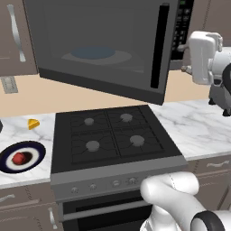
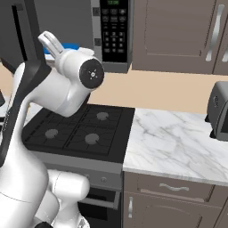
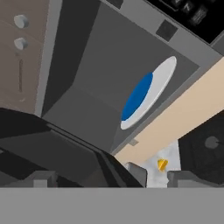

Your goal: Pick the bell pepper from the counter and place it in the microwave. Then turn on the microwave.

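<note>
Your gripper [image 3: 151, 175] shows as two small dark finger tips at the bottom of the hand view, standing apart with nothing between them, so it is released and carries nothing. It looks past the swung-open wide glass door [image 1: 103, 49] into the large dark grey over-range microwave [image 3: 109, 78], where a blue plate lies on the white turntable. In the left base view the white hand hangs high at the right, near the black keypad panel [image 1: 182, 25], well above the black four-burner stovetop [image 1: 113, 135].

The small round red bell pepper [image 1: 19, 158] is not in the oven. It rests on a dark-rimmed round plate [image 1: 38, 149] on the white marble-patterned counter [image 1: 18, 128], left of the stovetop, with a small yellow wedge [image 1: 33, 123] just beyond it.

Judging by this, the pick has not yet been made: the door stands open to receive the pepper, but you must first swing the arm down and far left. Mind the open door's lower edge on the way, since it overhangs the stovetop between hand and plate.
</note>
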Robot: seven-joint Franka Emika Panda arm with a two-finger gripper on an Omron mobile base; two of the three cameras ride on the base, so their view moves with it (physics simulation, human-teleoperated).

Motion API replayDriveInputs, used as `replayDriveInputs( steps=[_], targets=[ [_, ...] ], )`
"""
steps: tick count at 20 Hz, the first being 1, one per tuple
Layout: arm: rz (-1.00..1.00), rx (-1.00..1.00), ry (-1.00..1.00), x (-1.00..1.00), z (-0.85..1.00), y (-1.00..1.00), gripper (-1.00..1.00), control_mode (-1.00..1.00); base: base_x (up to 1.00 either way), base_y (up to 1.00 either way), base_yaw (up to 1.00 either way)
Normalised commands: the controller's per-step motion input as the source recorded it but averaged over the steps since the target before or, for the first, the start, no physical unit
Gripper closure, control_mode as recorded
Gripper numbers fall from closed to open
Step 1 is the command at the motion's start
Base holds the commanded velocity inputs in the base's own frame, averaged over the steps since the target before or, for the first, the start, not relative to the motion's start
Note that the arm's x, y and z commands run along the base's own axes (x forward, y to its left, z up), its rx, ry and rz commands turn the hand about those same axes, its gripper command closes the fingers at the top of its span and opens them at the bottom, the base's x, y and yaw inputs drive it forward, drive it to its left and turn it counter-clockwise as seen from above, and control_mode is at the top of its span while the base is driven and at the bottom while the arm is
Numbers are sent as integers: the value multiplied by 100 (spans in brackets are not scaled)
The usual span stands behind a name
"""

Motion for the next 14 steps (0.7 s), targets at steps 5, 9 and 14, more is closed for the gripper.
replayDriveInputs(
  steps=[5, 9, 14],
  targets=[
    [0, 9, 5, 12, 0, 2, -100, -100, 0, 0, 0],
    [0, 16, 18, 6, 0, 0, -100, -100, 0, 0, 0],
    [0, 21, 24, 7, 0, 1, -100, -100, 0, 0, 0]
  ],
)
